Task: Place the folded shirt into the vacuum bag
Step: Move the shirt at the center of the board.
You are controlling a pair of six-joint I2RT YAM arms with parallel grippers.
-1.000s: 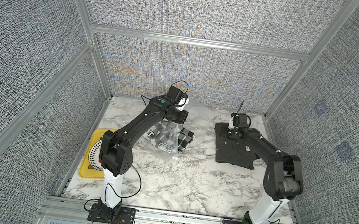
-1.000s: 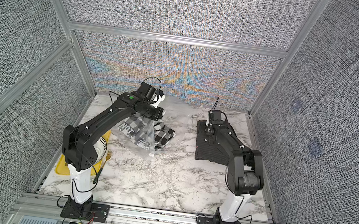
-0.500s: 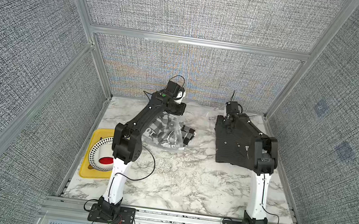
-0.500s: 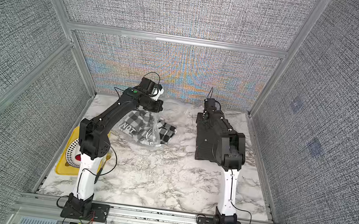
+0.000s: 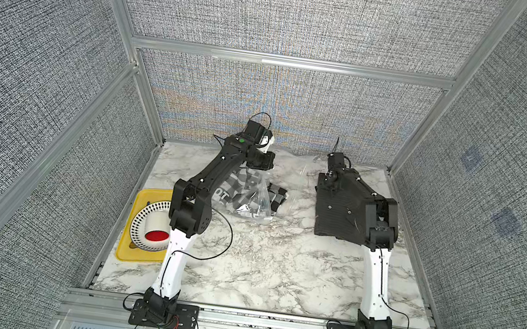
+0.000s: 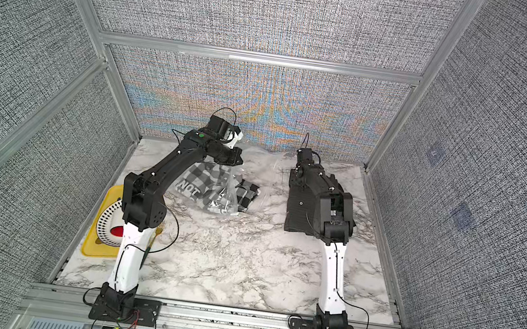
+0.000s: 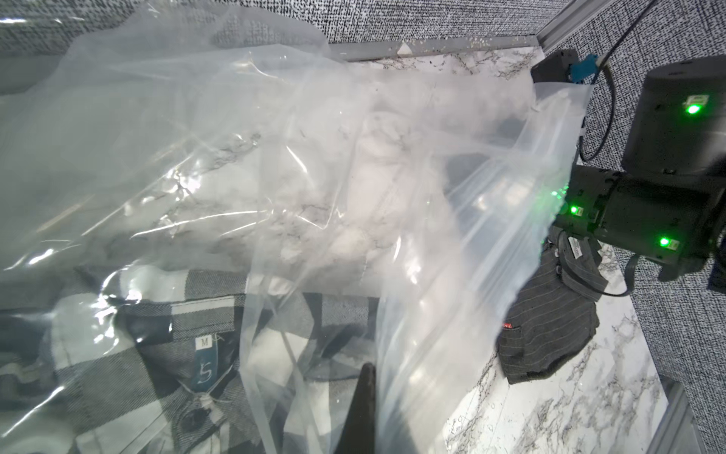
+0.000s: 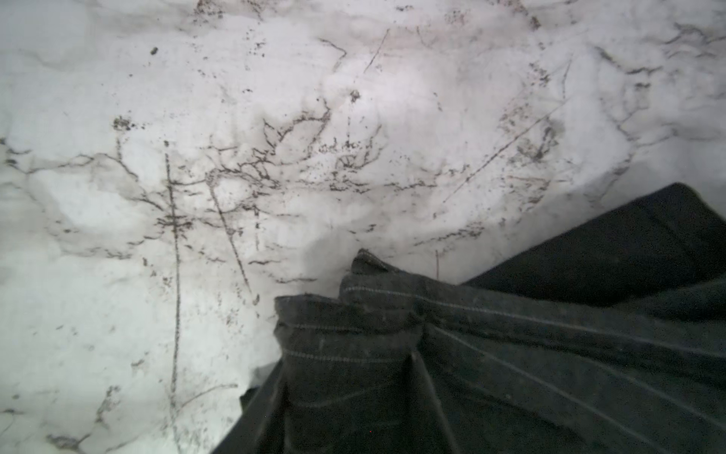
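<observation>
At the left pincer (image 7: 365, 397): clamped fully shut on a pinch of thin, crinkly clear film, holding the bag (image 5: 252, 202) edge up off the desk (image 5: 276, 264). Behind the glossy, wrinkled plastic, a soft black-and-white checked shirt (image 7: 118, 377) with a small "M" label; inside or merely under the bag, cannot tell.

At the right pincer (image 5: 330, 178): low at the far corner of the dark shirt (image 5: 332, 212), partly closed, pinstriped woven cloth bunched into pleats between its fingers. Rest of that folded rectangle flat on the white, grey-veined marble desk, right side, near the bag's loose edge yet outside it.

Further out, at the left edge, a yellow tray (image 5: 124, 251) carrying a round plate (image 5: 139, 225) with a black-dotted rim.
</observation>
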